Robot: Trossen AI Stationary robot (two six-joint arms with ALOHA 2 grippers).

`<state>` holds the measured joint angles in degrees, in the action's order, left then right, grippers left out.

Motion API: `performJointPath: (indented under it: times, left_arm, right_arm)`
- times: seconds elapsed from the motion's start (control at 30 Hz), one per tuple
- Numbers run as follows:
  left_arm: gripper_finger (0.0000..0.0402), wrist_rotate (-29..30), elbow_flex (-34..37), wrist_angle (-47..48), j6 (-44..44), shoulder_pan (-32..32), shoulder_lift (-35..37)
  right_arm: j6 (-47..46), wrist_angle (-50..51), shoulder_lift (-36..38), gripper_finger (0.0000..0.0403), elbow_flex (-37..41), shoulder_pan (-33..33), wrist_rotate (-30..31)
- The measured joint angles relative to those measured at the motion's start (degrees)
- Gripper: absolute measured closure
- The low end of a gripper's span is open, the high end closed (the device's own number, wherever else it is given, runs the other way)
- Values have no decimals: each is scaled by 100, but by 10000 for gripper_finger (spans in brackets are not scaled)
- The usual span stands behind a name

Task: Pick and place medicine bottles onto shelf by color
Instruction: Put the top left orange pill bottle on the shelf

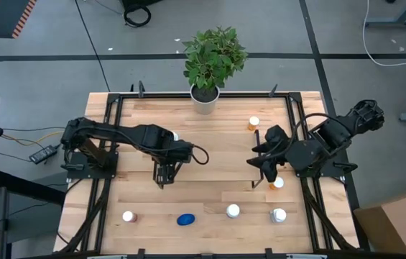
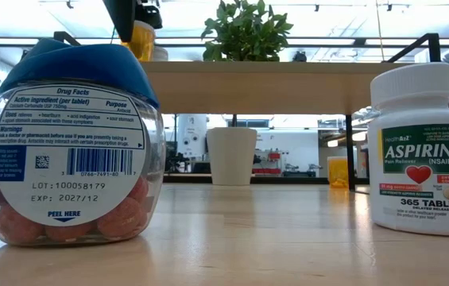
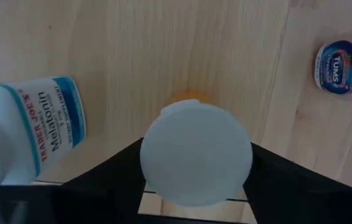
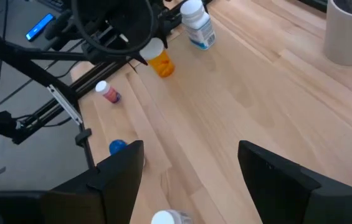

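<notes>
My left gripper (image 3: 195, 186) is clenched on a white-capped orange bottle (image 3: 195, 152), carried upright, apparently clear of the shelf (image 1: 217, 155) beside the Melatonin bottle (image 3: 35, 127), for colour grouping, while my right gripper (image 4: 191, 168) waits, fingers spread and empty.

Between the left gripper (image 3: 195, 198) fingers: orange bottle (image 3: 195, 152), smooth matt white plastic cap. Beneath it: light wood shelf (image 3: 163, 56), smooth satin grain.

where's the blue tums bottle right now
In the high view the blue Tums bottle lies near the table's front edge, left of centre, between a dark reddish bottle and a white-capped bottle.
</notes>
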<state>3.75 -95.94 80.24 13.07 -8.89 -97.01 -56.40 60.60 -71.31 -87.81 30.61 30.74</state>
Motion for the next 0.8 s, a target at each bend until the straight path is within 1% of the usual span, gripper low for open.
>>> performJointPath:
  times: [0.13, 0.27, 0.8]
  left_arm:
    - [136, -1, -2, 8, 164, 9, 4]
    - [127, 0, -2, 12, 282, 9, 4]
    - [124, 4, -6, 113, 287, 9, 44]
  right_arm:
    - [0, 4, 0, 134, 0, -5, 51]
    - [22, 9, 0, 134, 0, -4, 98]
    - [0, 9, 0, 134, 0, -9, 251]
